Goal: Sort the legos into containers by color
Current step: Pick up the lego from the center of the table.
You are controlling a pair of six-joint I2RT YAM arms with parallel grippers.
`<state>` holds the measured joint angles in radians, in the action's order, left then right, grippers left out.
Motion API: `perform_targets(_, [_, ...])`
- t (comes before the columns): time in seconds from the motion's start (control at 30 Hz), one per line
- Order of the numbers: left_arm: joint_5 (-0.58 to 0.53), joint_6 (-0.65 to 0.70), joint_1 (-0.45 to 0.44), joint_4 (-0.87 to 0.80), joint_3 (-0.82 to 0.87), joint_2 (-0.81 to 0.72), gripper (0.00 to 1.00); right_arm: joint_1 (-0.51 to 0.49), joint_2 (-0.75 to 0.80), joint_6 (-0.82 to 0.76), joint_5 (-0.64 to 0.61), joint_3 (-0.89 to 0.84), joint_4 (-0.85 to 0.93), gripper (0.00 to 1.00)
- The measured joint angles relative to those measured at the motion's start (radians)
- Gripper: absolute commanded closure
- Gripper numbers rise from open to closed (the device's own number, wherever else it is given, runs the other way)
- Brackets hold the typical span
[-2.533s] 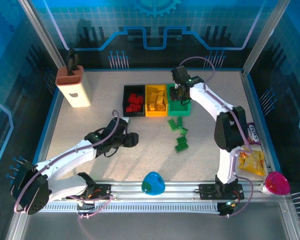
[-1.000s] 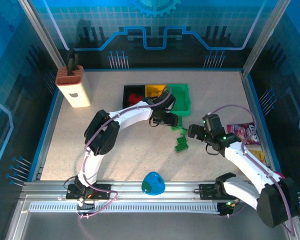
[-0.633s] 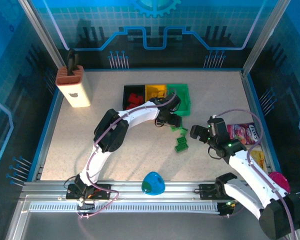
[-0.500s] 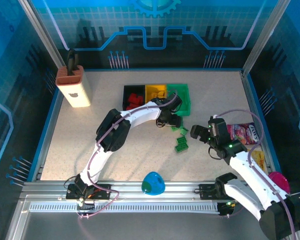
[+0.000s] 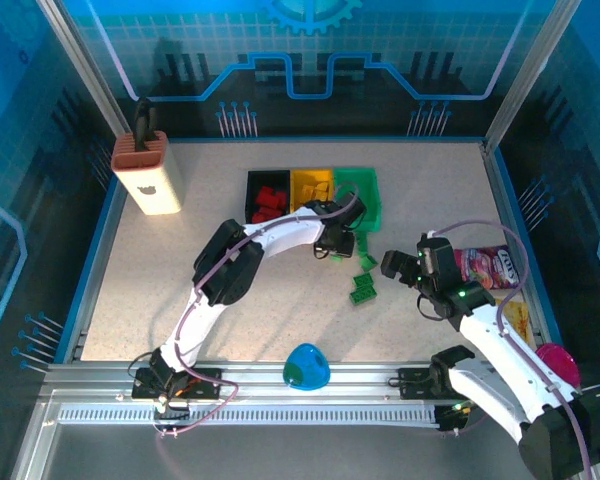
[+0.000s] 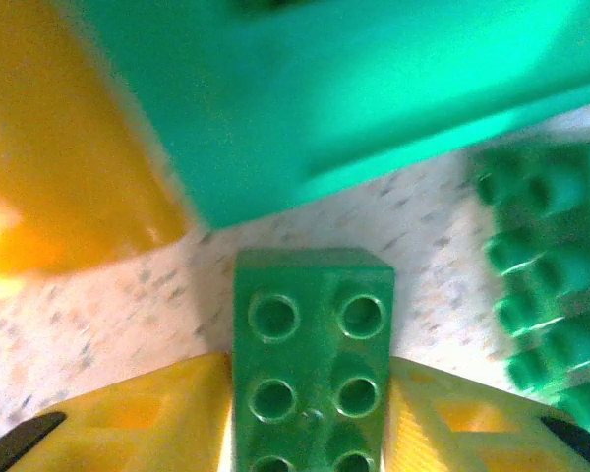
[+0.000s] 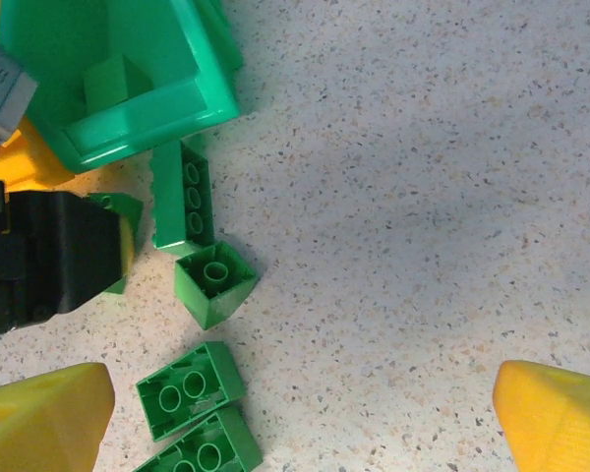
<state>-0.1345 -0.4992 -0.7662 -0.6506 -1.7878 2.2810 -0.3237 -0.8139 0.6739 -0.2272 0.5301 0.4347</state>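
The left gripper (image 6: 310,438) has a green brick (image 6: 312,344) between its 2 yellow fingers (image 6: 138,418), each pressed flat against one long side of it. The brick lies studs up on the speckled table (image 6: 108,295), with 6 studs in 2 columns in view. Just beyond its far end stands the outer wall of the green bin (image 6: 374,88), and the yellow bin (image 6: 59,167) adjoins it on the left. More loose green bricks (image 6: 546,285), blurred, lie close on the right.

The legos (image 7: 214,283) are red, yellow and green; the containers (image 5: 366,196) black, yellow, green.
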Motion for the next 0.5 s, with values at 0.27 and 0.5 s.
perform_targets(0.27, [-0.024,0.000,-0.003,-0.003,0.148,-0.113,0.71,0.000,0.003,0.008,0.008,-0.012,-0.003,0.00])
perform_targets(0.5, [-0.027,0.020,-0.006,-0.007,0.151,-0.231,0.70,0.000,0.007,0.020,0.034,-0.058,-0.011,0.00])
